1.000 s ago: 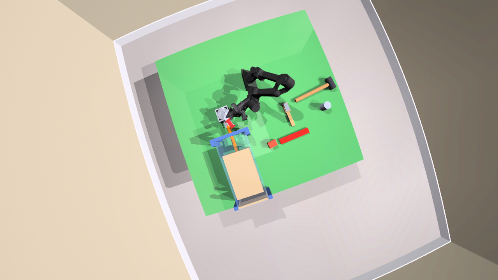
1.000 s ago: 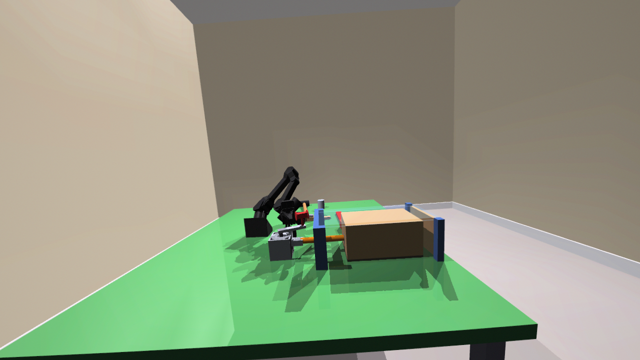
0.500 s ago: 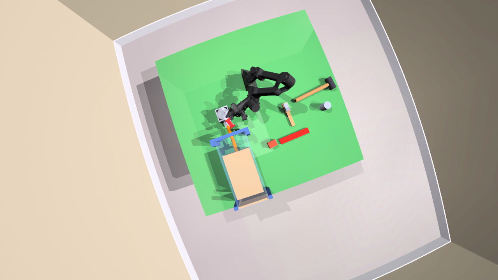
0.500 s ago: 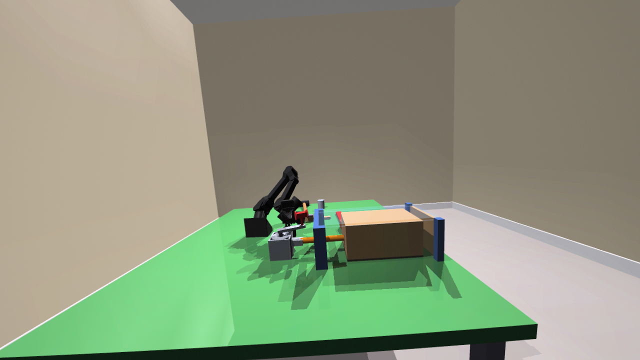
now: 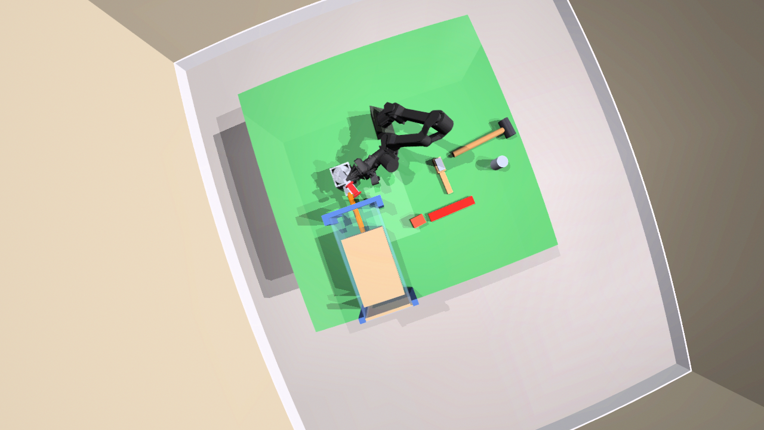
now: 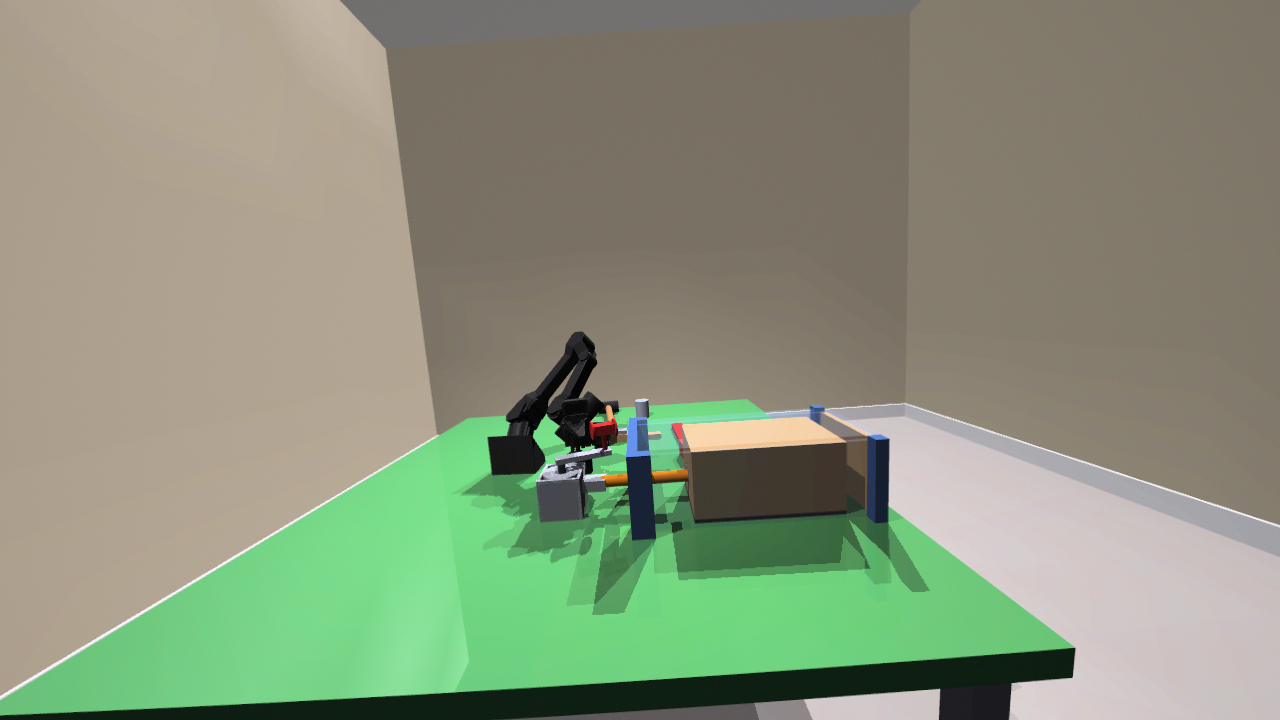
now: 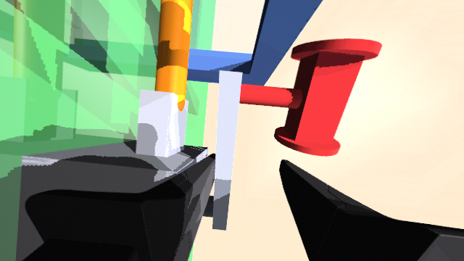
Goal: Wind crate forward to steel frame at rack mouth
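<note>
The crate (image 5: 372, 267) (image 6: 765, 479) sits flat in the clear-panelled cubby, with a gap between its front and the blue frame (image 5: 352, 208) (image 6: 637, 488) (image 7: 221, 59). An orange strap (image 5: 360, 218) (image 6: 617, 480) (image 7: 174, 36) runs from it to the grey winch (image 5: 338, 176) (image 6: 561, 498). The handle's pale crank arm (image 7: 228, 138) (image 6: 581, 456) lies over the winch top; its red grip (image 5: 353, 189) (image 6: 603, 432) (image 7: 330, 98) points up. The key's seating is hidden. My gripper (image 7: 248, 162) is open, low over the winch, one finger on each side of the crank arm, the grip beyond the fingertips.
Right of the cubby lie a red bar (image 5: 451, 208), a small red block (image 5: 418, 220) and a hammer (image 5: 446, 181). Farther right are a black-headed mallet (image 5: 478, 141) and an upright grey cylinder (image 5: 501, 162). The blue frame stands close to the winch.
</note>
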{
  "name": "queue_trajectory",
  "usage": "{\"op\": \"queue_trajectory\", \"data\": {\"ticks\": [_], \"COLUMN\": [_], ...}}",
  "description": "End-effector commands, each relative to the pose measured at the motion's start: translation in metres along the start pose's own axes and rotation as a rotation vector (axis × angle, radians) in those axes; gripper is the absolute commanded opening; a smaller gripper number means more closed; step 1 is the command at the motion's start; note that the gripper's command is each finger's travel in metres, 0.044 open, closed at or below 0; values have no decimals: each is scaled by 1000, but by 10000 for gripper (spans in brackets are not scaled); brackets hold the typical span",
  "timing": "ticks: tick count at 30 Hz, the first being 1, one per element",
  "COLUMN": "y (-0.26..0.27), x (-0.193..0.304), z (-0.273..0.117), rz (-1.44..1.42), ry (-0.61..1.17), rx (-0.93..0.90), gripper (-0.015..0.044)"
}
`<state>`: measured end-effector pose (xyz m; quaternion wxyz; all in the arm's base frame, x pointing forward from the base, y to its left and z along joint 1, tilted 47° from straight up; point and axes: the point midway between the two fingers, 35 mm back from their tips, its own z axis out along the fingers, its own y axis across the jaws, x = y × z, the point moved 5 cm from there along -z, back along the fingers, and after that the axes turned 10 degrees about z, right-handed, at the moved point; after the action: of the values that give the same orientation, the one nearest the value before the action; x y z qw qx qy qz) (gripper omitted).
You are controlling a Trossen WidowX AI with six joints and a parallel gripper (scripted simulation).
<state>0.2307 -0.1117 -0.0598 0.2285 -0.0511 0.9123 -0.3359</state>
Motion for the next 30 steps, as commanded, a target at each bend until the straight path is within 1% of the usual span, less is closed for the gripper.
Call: {"op": "queue_trajectory", "data": {"ticks": [1,23,26,30], "y": [-2,0,0,0], "x": [-1,-1,-5,-12], "z": [1,-1,-11,-36], "rz": [1,0,2,4], "ry": [-2,0,3,8], "rx": [9,-1,-5,-12], "gripper": [240,240,240,240]}}
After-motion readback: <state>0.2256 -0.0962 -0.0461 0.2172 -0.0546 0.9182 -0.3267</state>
